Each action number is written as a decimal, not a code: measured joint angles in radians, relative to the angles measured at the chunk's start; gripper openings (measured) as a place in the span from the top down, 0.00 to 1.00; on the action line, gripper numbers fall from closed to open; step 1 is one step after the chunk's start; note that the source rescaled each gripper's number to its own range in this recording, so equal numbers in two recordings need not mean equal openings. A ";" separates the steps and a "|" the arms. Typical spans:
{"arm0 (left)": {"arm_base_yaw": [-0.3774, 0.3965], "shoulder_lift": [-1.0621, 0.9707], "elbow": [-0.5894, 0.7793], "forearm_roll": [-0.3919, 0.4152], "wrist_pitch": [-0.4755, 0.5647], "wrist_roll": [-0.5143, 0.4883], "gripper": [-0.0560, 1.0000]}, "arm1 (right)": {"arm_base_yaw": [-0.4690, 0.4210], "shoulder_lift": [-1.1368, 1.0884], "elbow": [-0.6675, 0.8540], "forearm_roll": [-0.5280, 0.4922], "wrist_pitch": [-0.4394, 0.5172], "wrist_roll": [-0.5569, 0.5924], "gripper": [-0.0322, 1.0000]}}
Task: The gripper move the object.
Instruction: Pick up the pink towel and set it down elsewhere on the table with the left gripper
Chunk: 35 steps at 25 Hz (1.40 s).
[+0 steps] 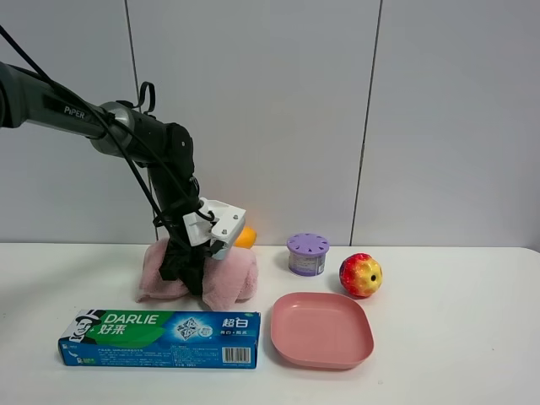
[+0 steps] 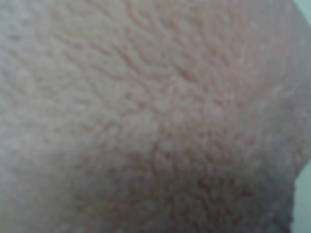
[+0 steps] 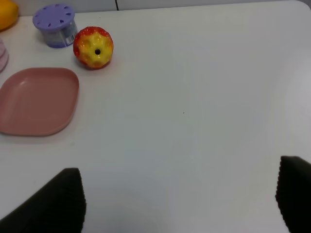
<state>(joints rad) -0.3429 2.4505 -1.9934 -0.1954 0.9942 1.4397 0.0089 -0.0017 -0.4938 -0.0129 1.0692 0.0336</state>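
The soft pink towel [image 1: 229,278] sits on the white tabletop [image 1: 456,337], on the left side and toward the far wall. The long toothpaste box [image 1: 160,338] lies on the near side of it.

The dark left arm [image 1: 51,103] reaches in from the left and bends down. The left gripper [image 1: 187,268] pushes right down into the middle of the towel. The towel puffs out on both sides of the black claw. The white block [image 1: 217,223] sits just above the towel. The left wrist camera sees only fuzzy pink towel [image 2: 155,111], very close and blurry. I cannot tell how far these jaws are open, or if they are squeezing the towel.

A small orange thing [image 1: 245,237] peeks out just behind the towel.

To the right of the towel is a little purple pot [image 1: 307,254] with holes in its lid. The red and yellow apple [image 1: 360,275] is just to the right of the pot. The pink square plate [image 1: 321,329] lies nearer than both. It is right of the toothpaste box.

The right gripper [image 3: 180,206] hangs over a bare part of the tabletop, well to the right of the apple. Its two black fingertips [image 3: 56,204] are far apart. These jaws are wide open and hold nothing.
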 joint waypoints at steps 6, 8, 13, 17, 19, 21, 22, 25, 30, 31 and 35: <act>-0.002 -0.083 -0.158 0.012 0.188 -0.122 0.95 | 0.000 0.000 0.000 0.000 0.000 0.000 0.00; -0.017 -0.125 -0.222 0.013 0.201 -0.259 0.95 | 0.000 0.000 0.000 0.000 0.000 0.000 0.00; -0.063 -0.212 -0.366 0.030 0.219 -0.776 0.95 | 0.000 0.000 0.000 0.000 0.000 0.000 0.00; -0.109 -0.275 -0.409 0.035 0.222 -1.168 0.95 | 0.000 0.000 0.000 0.000 0.000 0.000 0.00; -0.147 -0.299 -0.412 0.036 0.223 -1.303 0.95 | 0.000 0.000 0.000 0.000 0.000 0.000 0.00; -0.191 -0.311 -0.412 0.037 0.223 -1.395 0.95 | 0.000 0.000 0.000 0.000 0.000 0.000 0.00; -0.219 -0.314 -0.412 0.037 0.223 -1.423 0.95 | 0.000 0.000 0.000 0.000 0.000 0.000 0.00; -0.300 -0.315 -0.412 0.036 0.224 -1.521 0.95 | 0.000 0.000 0.000 0.000 0.000 0.000 0.00; -0.409 -0.290 -0.412 0.030 0.227 -1.666 0.95 | 0.000 0.000 0.000 0.000 0.000 0.000 0.00; -0.420 -0.280 -0.412 0.029 0.227 -1.695 0.95 | 0.000 0.000 0.000 0.000 0.000 0.000 0.00; -0.454 -0.225 -0.412 0.029 0.227 -1.778 0.95 | 0.000 0.000 0.000 0.000 0.000 0.000 0.00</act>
<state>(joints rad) -0.7970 2.2253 -2.4052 -0.1667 1.2211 -0.3380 0.0089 -0.0017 -0.4938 -0.0129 1.0689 0.0336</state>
